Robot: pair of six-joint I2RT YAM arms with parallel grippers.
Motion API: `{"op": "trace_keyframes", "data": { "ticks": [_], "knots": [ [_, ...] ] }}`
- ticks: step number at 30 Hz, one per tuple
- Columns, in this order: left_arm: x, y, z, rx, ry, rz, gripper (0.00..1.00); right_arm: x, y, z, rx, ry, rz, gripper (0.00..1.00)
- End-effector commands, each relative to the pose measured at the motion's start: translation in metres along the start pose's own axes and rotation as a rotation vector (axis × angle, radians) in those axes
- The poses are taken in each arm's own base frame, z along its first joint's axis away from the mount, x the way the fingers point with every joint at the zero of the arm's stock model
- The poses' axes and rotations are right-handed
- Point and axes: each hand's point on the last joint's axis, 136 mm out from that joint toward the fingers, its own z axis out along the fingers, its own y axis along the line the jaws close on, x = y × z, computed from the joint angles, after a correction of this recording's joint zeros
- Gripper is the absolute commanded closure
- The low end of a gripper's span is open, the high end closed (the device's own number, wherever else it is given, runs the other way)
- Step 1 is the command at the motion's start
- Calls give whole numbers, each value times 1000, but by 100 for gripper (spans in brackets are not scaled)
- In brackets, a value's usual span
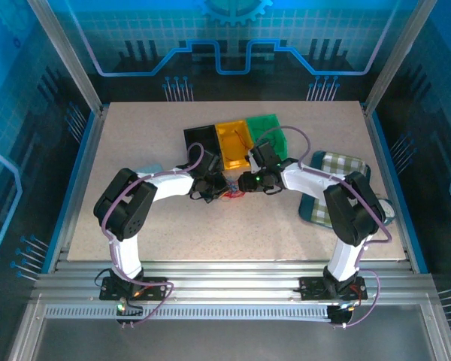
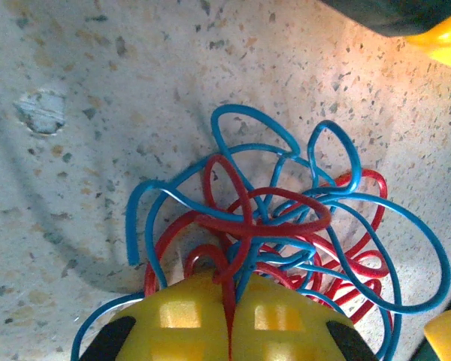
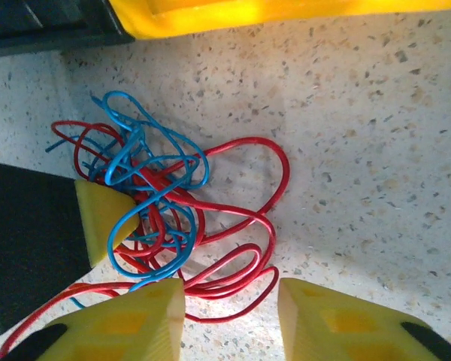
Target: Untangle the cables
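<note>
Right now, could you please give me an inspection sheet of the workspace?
Surface: speckled beige tabletop, with one chipped spot near the left hand.
Job's things: red cable and blue cable, knotted together in one bunch in front of the bins.
Clutter: black bin, yellow bin and green bin side by side; green checked cloth at the right.
Grippers: left hand shut on a strand of the red cable; right hand open, low over the bunch, red loops at its gap.
Cables: lilac-grey arm cables loop above both forearms.
Surroundings: blue-lit panels in a metal frame.
</note>
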Motion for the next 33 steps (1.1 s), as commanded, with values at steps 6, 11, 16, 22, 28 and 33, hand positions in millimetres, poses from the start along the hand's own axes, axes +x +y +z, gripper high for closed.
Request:
{"op": "trace_keyframes", "data": {
  "ticks": [6,11,16,22,28,33],
  "knots": [
    [15,31,11,-119,46,-18,100,23,2,8,-14,78,24,69],
    [15,31,10,-119,41,-16,100,26,2,11,-21,96,27,70],
    [15,32,9,-119,41,-15,100,30,-2,8,0,108,30,71],
    [15,31,10,-116,40,-14,100,33,-2,9,-10,124,26,71],
    [16,29,10,-114,40,-6,100,30,-2,13,-43,118,46,72],
    [17,30,10,-115,42,-4,100,22,13,10,-129,82,32,69]
  ]
}}
